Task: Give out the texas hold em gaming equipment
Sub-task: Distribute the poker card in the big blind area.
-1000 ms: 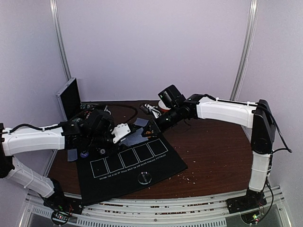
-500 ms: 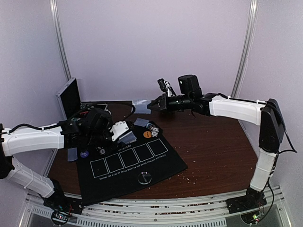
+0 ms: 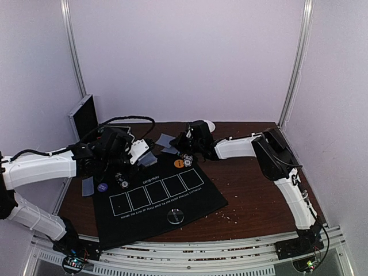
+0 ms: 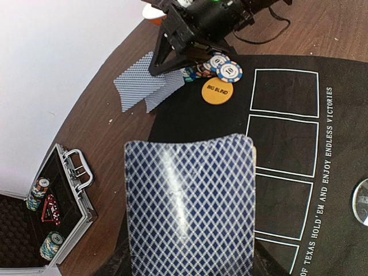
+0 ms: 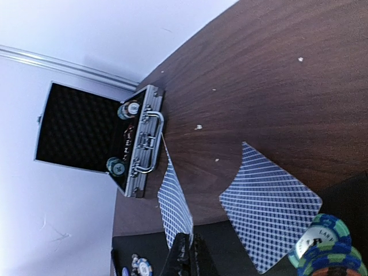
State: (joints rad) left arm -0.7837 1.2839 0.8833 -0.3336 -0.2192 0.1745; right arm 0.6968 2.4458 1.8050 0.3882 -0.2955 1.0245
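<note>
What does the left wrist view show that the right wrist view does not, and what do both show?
Only the left wrist view: the orange disc, the mat's white boxes, and a near card filling the foreground. Only the right wrist view: the right gripper up close, its jaws shut on a tilted card. Both: the open case, the chip stack and a flat card.
</note>
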